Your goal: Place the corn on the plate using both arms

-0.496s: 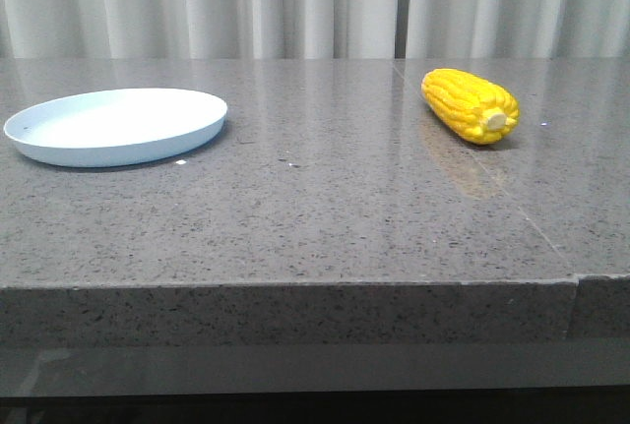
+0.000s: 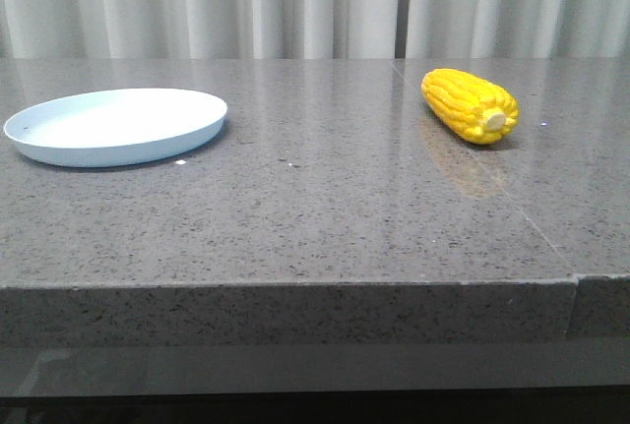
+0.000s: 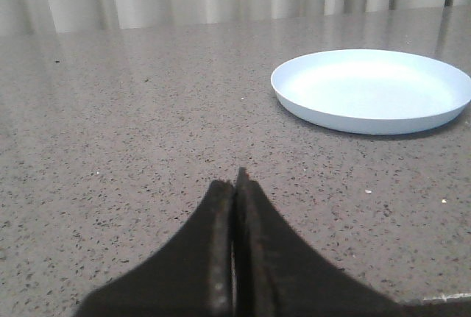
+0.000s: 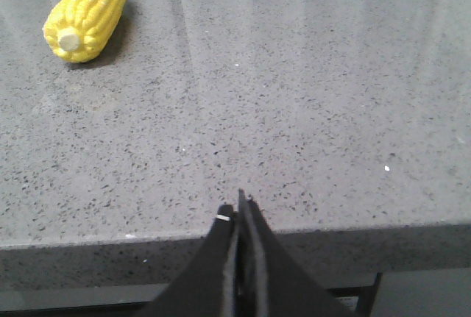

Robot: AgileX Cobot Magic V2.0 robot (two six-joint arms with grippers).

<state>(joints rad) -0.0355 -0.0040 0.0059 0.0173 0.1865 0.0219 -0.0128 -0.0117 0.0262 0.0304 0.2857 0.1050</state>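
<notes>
The yellow corn [image 2: 471, 104] lies on the grey stone table at the right, its pale stub end facing the front. It also shows in the right wrist view [image 4: 85, 17]. The pale blue plate [image 2: 115, 125] sits empty at the left, and shows in the left wrist view [image 3: 372, 90]. My left gripper [image 3: 235, 183] is shut and empty, high over the table, short of the plate. My right gripper [image 4: 239, 210] is shut and empty at the table's front edge, well away from the corn. Neither gripper shows in the front view.
The table [image 2: 325, 198] has a thick front edge and a seam [image 2: 492, 183] running from behind the corn to the front right. Pale curtains [image 2: 295, 1] hang behind it.
</notes>
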